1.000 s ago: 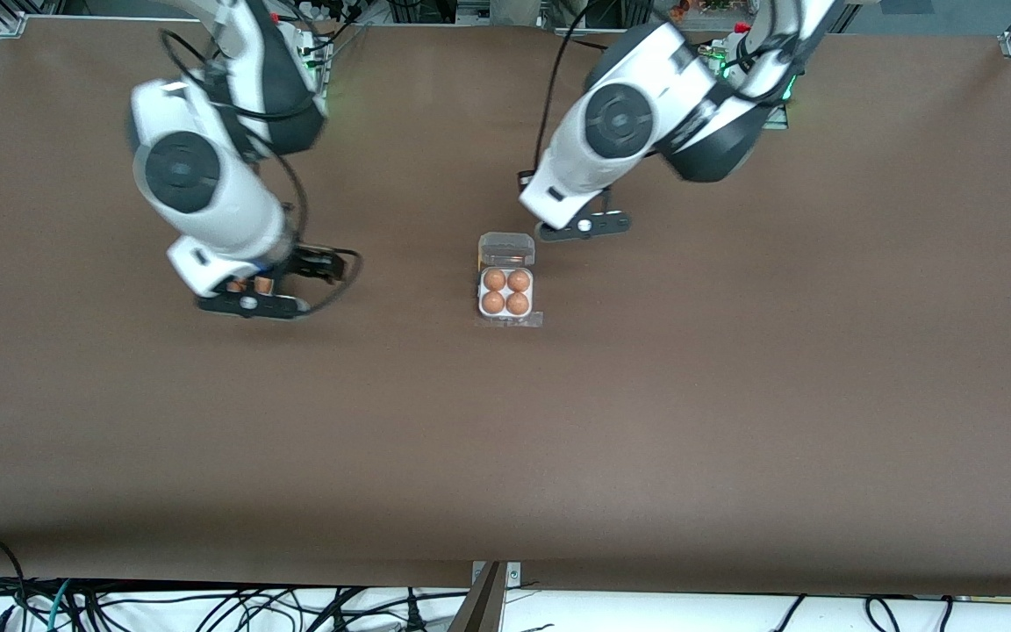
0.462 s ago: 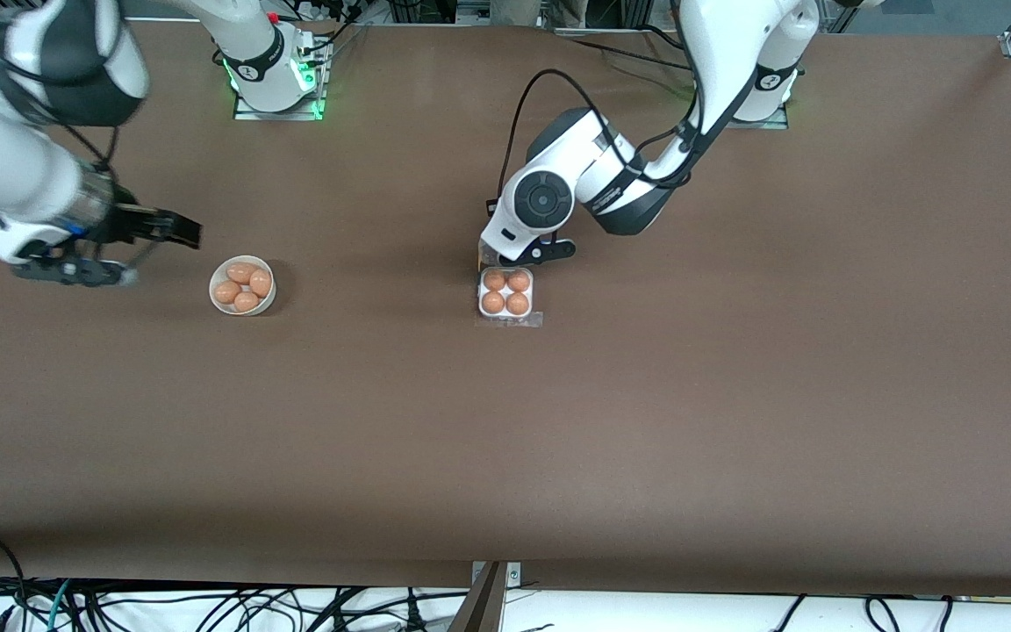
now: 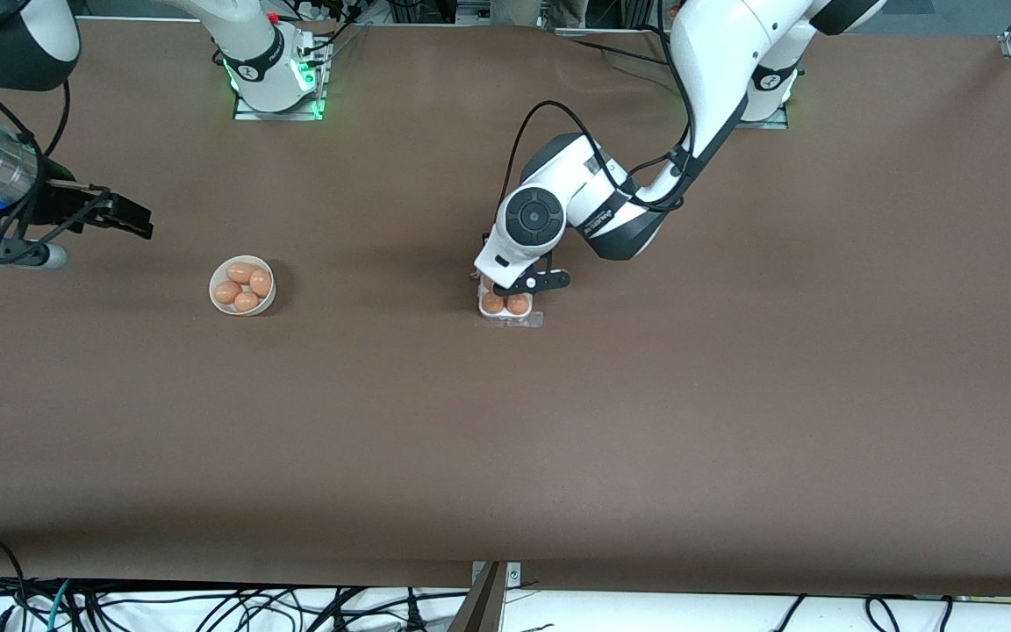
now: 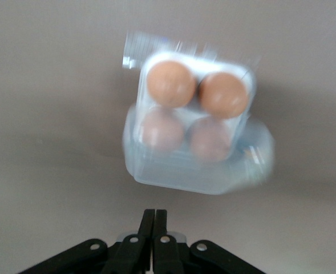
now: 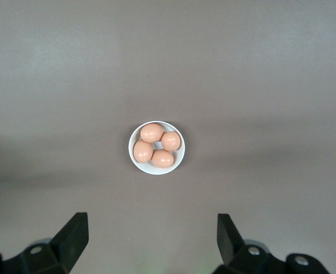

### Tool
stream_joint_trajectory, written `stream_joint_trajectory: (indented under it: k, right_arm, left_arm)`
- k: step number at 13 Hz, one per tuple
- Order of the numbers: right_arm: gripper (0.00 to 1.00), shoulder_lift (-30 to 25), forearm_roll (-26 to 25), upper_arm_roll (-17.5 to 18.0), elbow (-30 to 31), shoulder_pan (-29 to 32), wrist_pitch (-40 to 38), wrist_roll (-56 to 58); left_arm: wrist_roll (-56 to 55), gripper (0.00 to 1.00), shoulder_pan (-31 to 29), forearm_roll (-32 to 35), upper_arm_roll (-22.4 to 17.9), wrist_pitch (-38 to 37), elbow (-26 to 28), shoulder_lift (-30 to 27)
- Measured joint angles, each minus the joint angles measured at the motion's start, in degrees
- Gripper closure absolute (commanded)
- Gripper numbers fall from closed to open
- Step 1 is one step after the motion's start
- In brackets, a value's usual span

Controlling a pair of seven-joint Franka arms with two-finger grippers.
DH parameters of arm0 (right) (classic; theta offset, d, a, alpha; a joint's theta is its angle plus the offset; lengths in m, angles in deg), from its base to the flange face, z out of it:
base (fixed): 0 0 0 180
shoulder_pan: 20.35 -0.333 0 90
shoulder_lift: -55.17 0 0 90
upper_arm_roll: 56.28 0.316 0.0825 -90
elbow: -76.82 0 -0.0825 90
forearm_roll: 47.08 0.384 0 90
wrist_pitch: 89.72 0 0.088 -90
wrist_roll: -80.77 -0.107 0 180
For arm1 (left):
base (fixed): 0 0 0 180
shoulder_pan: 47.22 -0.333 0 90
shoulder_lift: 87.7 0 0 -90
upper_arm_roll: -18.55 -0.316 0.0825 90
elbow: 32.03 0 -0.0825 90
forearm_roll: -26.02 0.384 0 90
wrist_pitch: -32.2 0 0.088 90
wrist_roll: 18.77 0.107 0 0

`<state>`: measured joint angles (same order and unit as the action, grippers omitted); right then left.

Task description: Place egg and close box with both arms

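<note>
Brown matting covered the table (image 3: 734, 395), and near its middle sat the small square clear-plastic egg carton (image 3: 509, 309) with its whitish tray. From the front camera only the two orange-brown eggs (image 3: 505, 304) in its nearer cells could be seen, because the left arm's wrist hung over the rest. The left wrist view gave more: all four cells were filled, two eggs bare (image 4: 171, 83) and two seen dimly through the transparent hinged lid (image 4: 202, 165), which was tilted partway over the tray. That same view showed the left gripper (image 4: 154, 220) with its black fingers pressed together, holding nothing, just beside the lid's edge; whether it touched the plastic could not be told. The right gripper (image 3: 124, 216) waited over bare table toward the right arm's end. Its fingers (image 5: 71, 237) stood wide apart and empty in the right wrist view, which looked down on the round white bowl (image 5: 156, 148) of four more brown eggs. In the front view that bowl (image 3: 242, 285) lay well apart from the carton.
</note>
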<state>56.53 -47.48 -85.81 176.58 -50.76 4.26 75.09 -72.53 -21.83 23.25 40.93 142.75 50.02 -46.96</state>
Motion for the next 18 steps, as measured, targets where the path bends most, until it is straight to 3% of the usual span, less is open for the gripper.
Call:
stream_joint_trajectory:
  k: [1, 2, 4, 5, 8, 11, 15, 18]
  right_arm:
    - [0.00, 0.0, 0.0, 0.6, -0.4, 1.2, -0.8, 0.1]
    - [0.00, 0.0, 0.0, 3.5, -0.9, 4.6, -2.0, 0.2]
    - [0.00, 0.0, 0.0, 13.7, -1.9, 15.0, -4.0, 0.2]
    - [0.00, 0.0, 0.0, 17.8, -2.1, 19.2, -4.1, 0.3]
    - [0.00, 0.0, 0.0, 23.9, -2.4, 25.4, -4.1, 1.1]
    - [0.00, 0.0, 0.0, 24.5, -2.5, 25.9, -4.1, 1.2]
    - [0.00, 0.0, 0.5, 24.6, -3.5, 25.9, -4.1, 1.2]
    - [0.00, 0.0, 0.6, 24.8, -3.6, 25.9, -4.1, 1.2]
  left_arm:
    - [0.0, 0.69, 0.0, 0.8, -1.0, -0.2, -1.5, -0.1]
    - [0.0, 0.50, 0.0, 1.8, -2.2, -0.8, -2.6, -0.3]
    - [0.0, 0.25, -0.6, 5.3, -4.4, -4.6, -4.6, -1.3]
    - [0.5, 0.19, -1.6, 6.9, -5.2, -8.2, -6.4, -2.0]
    - [10.3, 0.12, -7.7, 9.3, -5.9, -19.8, -13.4, -3.7]
    - [18.1, 0.08, -14.7, 10.9, -6.0, -22.9, -18.1, -4.5]
    - [26.4, 0.08, -19.3, 14.1, -6.8, -23.1, -19.7, -6.0]
    - [40.3, 0.08, -20.9, 11.4, -13.2, -23.4, -19.3, -10.2]
